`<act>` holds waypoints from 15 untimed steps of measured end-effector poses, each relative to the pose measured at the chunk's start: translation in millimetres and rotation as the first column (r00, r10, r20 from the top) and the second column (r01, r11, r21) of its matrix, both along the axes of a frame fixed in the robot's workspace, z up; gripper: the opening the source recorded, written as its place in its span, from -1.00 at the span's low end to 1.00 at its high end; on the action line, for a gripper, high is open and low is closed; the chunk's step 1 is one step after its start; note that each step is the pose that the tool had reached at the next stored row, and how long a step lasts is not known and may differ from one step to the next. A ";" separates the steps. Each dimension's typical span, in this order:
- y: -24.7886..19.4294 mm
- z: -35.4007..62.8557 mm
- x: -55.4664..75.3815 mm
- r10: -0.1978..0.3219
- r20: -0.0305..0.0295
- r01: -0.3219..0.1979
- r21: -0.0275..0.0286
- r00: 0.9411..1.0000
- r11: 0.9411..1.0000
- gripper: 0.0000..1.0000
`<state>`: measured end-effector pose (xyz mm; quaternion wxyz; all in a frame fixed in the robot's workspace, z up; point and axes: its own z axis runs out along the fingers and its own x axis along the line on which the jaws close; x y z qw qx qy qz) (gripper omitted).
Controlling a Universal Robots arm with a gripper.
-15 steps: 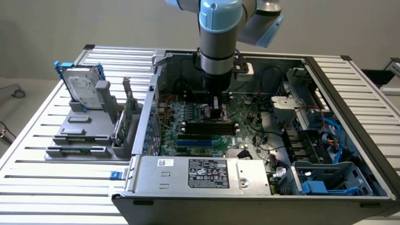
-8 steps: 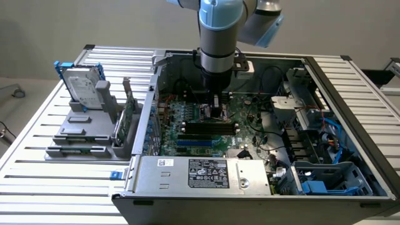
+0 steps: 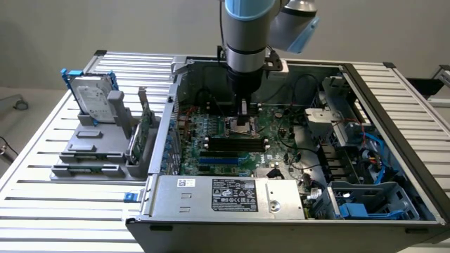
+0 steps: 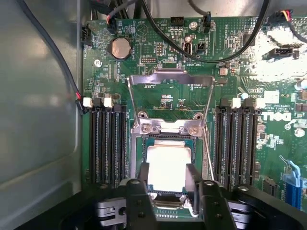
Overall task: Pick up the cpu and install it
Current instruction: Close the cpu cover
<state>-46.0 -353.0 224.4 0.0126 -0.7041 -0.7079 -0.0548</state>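
Note:
The cpu [image 4: 168, 163], a thin square chip with a pale silver top, lies flat in the dark socket [image 4: 138, 158] on the green motherboard [image 4: 158, 100]. My gripper [image 4: 168, 176] is straight over it, one black finger by each of two opposite edges of the chip, closing on it. The socket's metal load plate [image 4: 170, 79] is swung up and open beyond the chip. In the exterior view my gripper [image 3: 243, 120] reaches down into the open computer case [image 3: 393, 95], at the middle of the board.
Black memory slots [image 4: 108, 143] [image 4: 237, 143] flank the socket. Cables [image 4: 211, 52] arc over the board's far part. A silver power supply [image 3: 225, 195] fills the case's front. A hard drive [image 3: 91, 97] in a blue frame stands in a grey rack at the exterior view's left.

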 end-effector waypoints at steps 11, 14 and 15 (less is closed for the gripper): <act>-1.2 16.2 22.7 -0.002 0.000 0.002 0.000 1.000 1.000 -0.79; -1.5 21.1 33.2 -0.002 0.000 0.002 0.000 1.000 1.000 -0.79; -1.6 24.2 36.3 -0.002 0.000 0.002 0.000 1.000 1.000 -0.79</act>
